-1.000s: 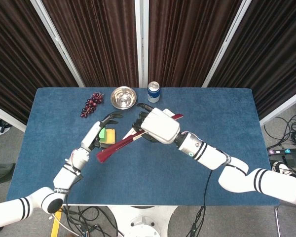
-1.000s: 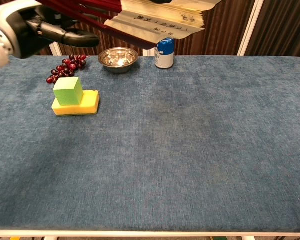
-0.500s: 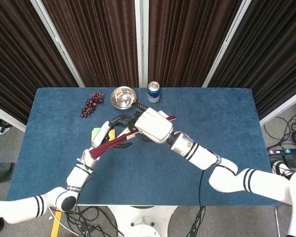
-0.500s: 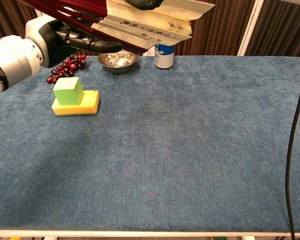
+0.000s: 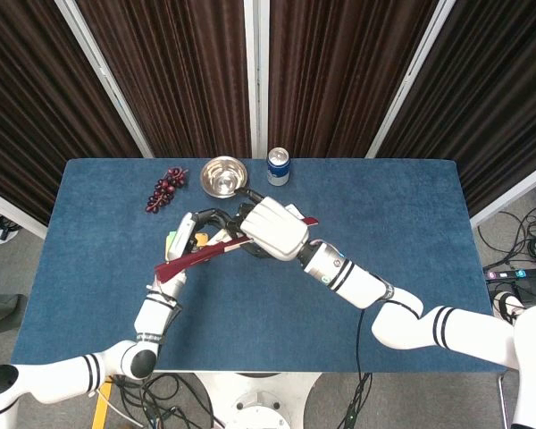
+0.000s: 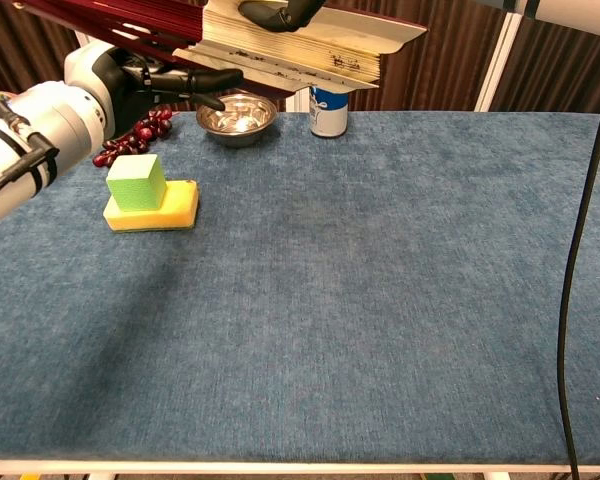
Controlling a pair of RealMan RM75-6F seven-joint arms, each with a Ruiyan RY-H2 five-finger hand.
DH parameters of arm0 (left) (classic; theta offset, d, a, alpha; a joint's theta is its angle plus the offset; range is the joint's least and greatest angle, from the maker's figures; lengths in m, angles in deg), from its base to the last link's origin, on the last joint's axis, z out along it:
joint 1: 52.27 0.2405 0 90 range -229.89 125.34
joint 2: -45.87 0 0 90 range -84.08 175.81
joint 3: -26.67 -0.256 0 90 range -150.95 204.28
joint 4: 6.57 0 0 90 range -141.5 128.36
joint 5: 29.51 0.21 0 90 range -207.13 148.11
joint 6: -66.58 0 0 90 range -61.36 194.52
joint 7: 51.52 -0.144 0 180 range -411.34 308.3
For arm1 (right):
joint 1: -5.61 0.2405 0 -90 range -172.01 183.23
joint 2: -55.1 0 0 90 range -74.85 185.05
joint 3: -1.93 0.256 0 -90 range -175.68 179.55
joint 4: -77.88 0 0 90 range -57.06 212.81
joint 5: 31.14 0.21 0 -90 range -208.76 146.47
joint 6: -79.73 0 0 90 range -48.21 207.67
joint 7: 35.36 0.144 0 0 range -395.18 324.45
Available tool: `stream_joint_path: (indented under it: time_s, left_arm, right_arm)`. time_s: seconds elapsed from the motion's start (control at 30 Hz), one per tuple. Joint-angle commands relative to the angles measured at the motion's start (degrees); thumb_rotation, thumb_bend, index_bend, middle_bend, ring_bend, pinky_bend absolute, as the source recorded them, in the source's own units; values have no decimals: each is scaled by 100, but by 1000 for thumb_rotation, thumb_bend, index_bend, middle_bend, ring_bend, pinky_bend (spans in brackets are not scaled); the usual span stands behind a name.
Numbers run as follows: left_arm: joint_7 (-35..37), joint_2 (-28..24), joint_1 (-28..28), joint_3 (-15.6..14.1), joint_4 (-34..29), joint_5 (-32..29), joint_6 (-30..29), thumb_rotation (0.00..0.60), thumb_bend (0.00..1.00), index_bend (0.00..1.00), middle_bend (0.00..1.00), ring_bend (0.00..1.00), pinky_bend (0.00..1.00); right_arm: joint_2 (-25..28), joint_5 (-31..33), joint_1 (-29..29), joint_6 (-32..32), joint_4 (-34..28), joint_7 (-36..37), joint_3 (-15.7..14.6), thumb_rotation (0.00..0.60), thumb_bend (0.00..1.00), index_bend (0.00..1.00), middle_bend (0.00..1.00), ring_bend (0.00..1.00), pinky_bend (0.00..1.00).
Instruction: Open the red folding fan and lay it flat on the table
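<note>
Our right hand (image 5: 272,228) squeezed the red fan (image 5: 216,253) above the table (image 5: 411,214); our left hand (image 5: 195,234) was closing under it. Pulling crooked could tear the folds.

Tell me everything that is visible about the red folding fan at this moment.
The red folding fan has dark red slats and a pale pleated paper leaf with dark writing along it. It is mostly folded, only slightly spread, and held in the air above the blue table, not lying on it. The right hand grips its upper part; the left hand reaches up to the slats, though contact there is unclear.
</note>
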Motion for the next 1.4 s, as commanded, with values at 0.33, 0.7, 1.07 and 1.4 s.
stream_joint_path:
  time_s: [0.33,0.7,1.07,1.4]
  left_arm:
    - [218,265,152,90,244,61,-189,600,375,796,702,517,482]
    - [-348,127,268,24,345,133,-330,600,383,801,706,517,483]
    - [-1979,-341,428,-39,338,-19,-714,600,383,783,691,516,490]
    - [-3482,-363,463,-122,405,35,-1366,600,382,767,677,515,490]
  right_arm:
    - [-53,149,-29,-41,30,-50,59,600,929,869,661,416,142]
    - [149,101,-153,112,-61,-373,58,600,929,869,661,416,140]
    - [748,-133,-678,638,-529,-1309,-174,600,934,865,661,425,118]
    - [1023,-344,-1051,1013,-693,-1909,-304,600,938,865,661,428,103]
